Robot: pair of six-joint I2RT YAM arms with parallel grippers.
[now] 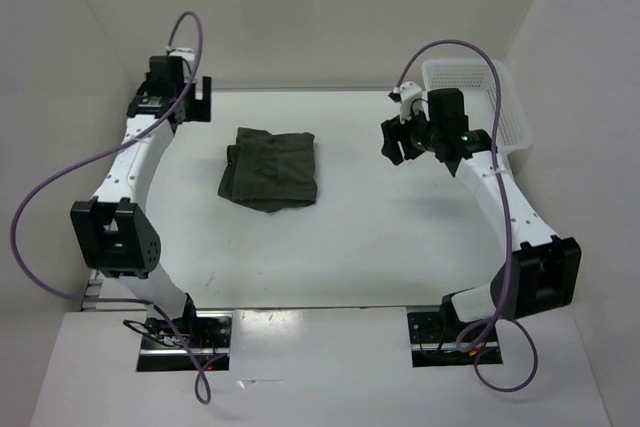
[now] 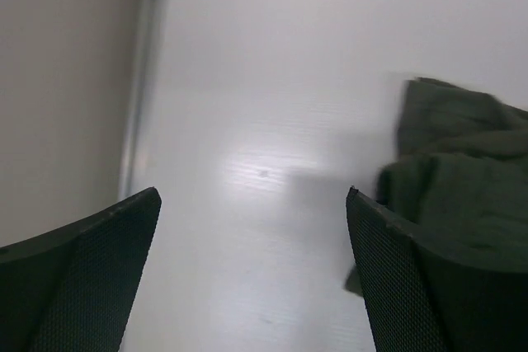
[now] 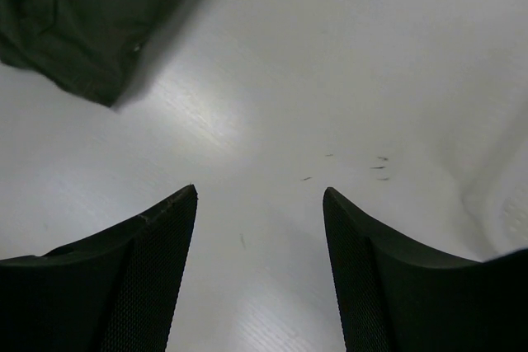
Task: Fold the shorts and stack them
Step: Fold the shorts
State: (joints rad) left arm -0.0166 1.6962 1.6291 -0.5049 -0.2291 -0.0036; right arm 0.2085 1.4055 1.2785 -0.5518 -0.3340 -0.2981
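Folded shorts [image 1: 270, 169] lying between left hand [image 2: 252, 197], fingers spread and empty, and right hand [image 3: 260, 193], likewise spread, touching neither

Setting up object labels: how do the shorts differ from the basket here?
The shorts are dark olive, soft and folded; the basket is white, open mesh. The shorts lie centrally in the open; the basket sits at the far right edge, partly behind the right arm. Both rest on the table, ungripped.
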